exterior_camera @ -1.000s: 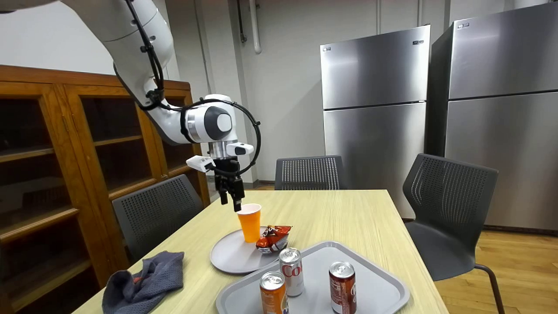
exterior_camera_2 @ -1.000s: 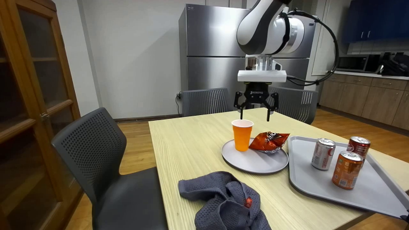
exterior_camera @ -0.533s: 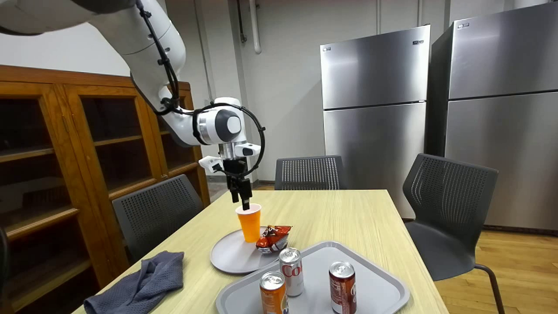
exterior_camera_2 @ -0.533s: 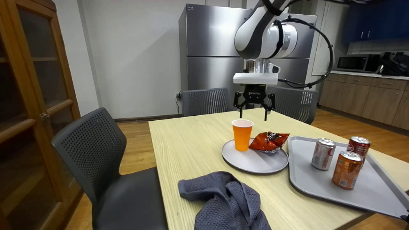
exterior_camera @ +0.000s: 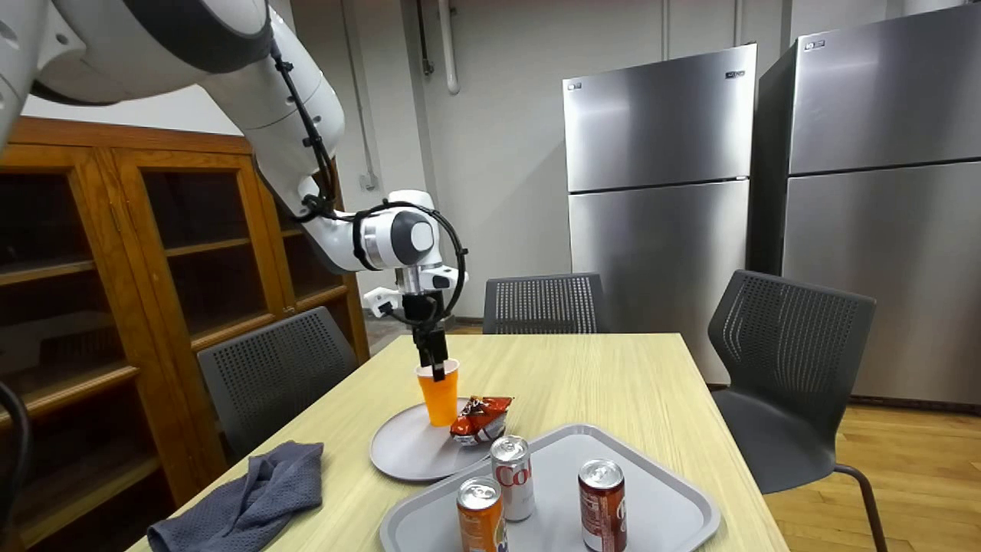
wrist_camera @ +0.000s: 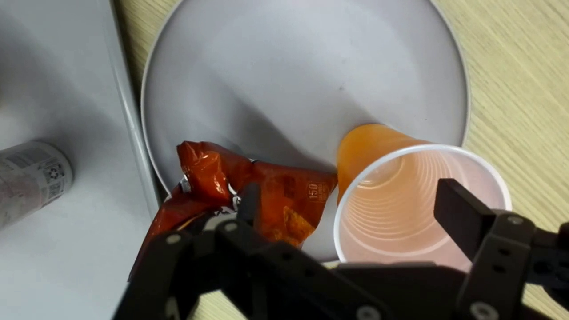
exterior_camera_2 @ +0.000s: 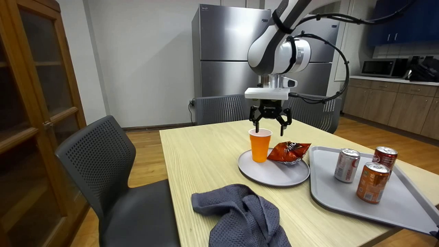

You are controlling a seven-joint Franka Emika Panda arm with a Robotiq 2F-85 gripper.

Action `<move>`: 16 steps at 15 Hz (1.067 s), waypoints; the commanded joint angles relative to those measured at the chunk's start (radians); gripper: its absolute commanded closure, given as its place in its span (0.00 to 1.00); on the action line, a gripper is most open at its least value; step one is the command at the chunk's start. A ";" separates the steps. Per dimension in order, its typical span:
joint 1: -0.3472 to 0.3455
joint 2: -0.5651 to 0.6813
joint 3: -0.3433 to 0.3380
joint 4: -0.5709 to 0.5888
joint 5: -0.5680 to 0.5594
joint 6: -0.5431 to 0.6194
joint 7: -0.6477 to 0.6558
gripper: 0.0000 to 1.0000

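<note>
The gripper (exterior_camera_2: 269, 131) is hanging with its fingers (wrist_camera: 464, 215) spread wide above the table (exterior_camera_2: 199, 154). Close by, an orange cup (exterior_camera_2: 260, 149) is standing upright on a round plate (exterior_camera_2: 271, 175), and a red snack bag (exterior_camera_2: 289, 152) is lying just beside the cup. In the wrist view, one finger is overlapping the cup's mouth, leaving contact hard to tell. Three cans (exterior_camera_2: 372, 183) are standing on a nearby tray (exterior_camera_2: 332, 195).

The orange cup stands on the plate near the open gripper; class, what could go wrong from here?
In the wrist view, one finger overlaps the mouth of the orange cup; lowering the gripper there could tip the cup.
The other finger overlaps the snack bag, so it might crush the bag or push it against the cup.
</note>
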 commanded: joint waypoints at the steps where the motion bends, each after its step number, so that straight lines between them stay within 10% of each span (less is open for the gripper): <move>1: 0.008 0.046 -0.009 0.063 0.004 -0.031 0.054 0.00; 6: 0.010 0.076 -0.012 0.085 0.002 -0.036 0.076 0.00; 7: 0.010 0.079 -0.013 0.086 0.000 -0.034 0.080 0.25; 16: 0.009 0.075 -0.017 0.086 -0.001 -0.029 0.081 0.90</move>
